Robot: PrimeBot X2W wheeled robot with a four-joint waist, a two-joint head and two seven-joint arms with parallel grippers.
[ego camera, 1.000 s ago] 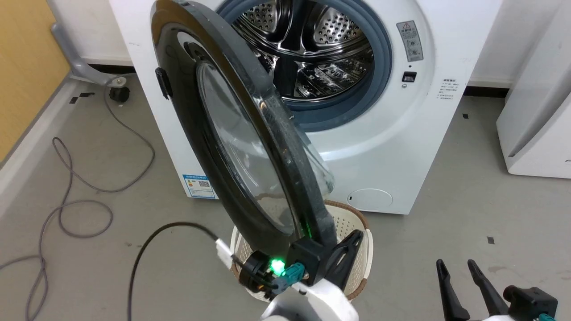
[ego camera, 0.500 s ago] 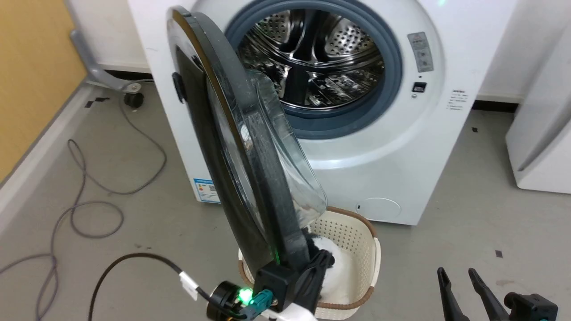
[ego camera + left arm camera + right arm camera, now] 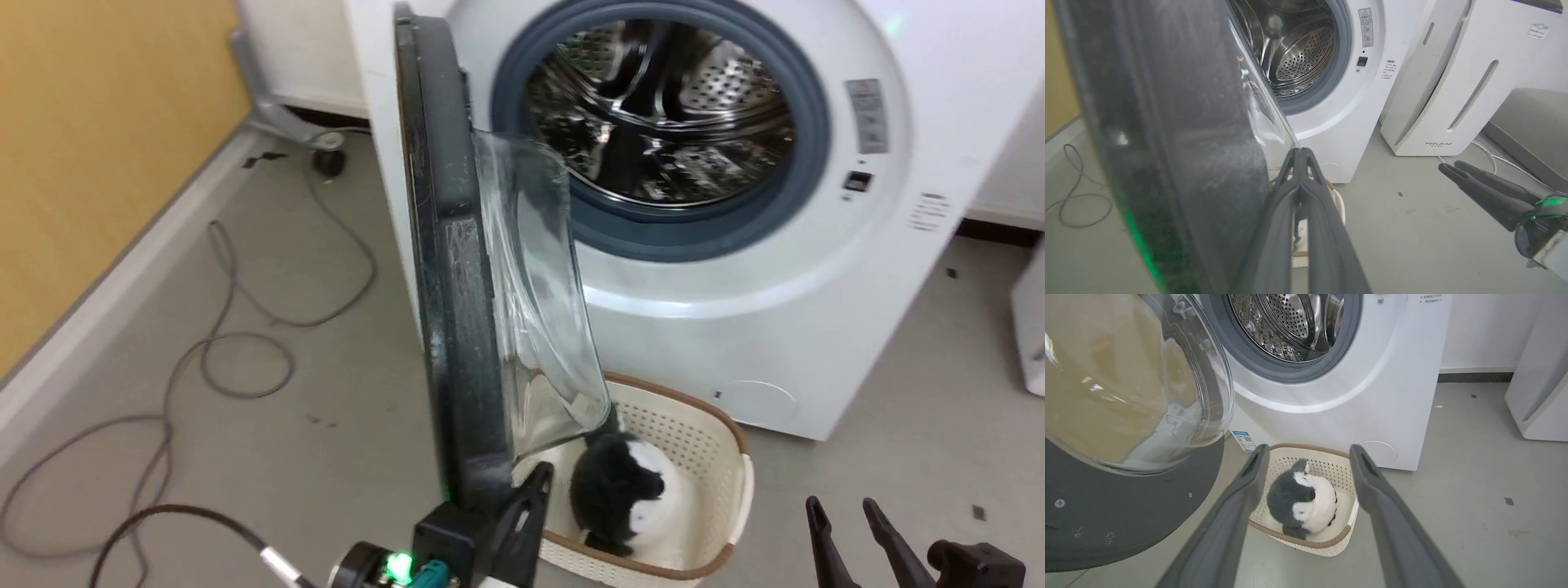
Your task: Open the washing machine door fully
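The washing machine door [image 3: 453, 327] stands out from the front of the white washing machine [image 3: 735, 327], hinged at the machine's left side. In the head view it shows almost edge-on, so it is roughly square to the machine's front. Its clear glass bowl [image 3: 531, 310] bulges toward the right, to the side of the opening. The steel drum [image 3: 661, 122] is exposed, with the grey rubber ring [image 3: 702, 237] around it.

The left gripper [image 3: 1300, 153] is at the lowest part of the door, on the side of the glass bowl. Its two dark fingers are pressed together along their length and hold nothing between them. They lie just beside the door's dark inner rim; whether they touch it I cannot tell.

The right gripper [image 3: 1308, 451] hangs well apart from the door, at the lower right of the head view. Its fingers are spread wide and are empty.

On the floor in front of the machine, under the door's lower edge, sits a cream basket [image 3: 735, 457] with a brown rim. Inside lies a black and white plush toy [image 3: 620, 490]. Grey cables [image 3: 245, 359] loop on the floor to the left, near a yellow wall [image 3: 98, 122]. A white appliance [image 3: 1445, 81] with long slots stands to the right of the washing machine.
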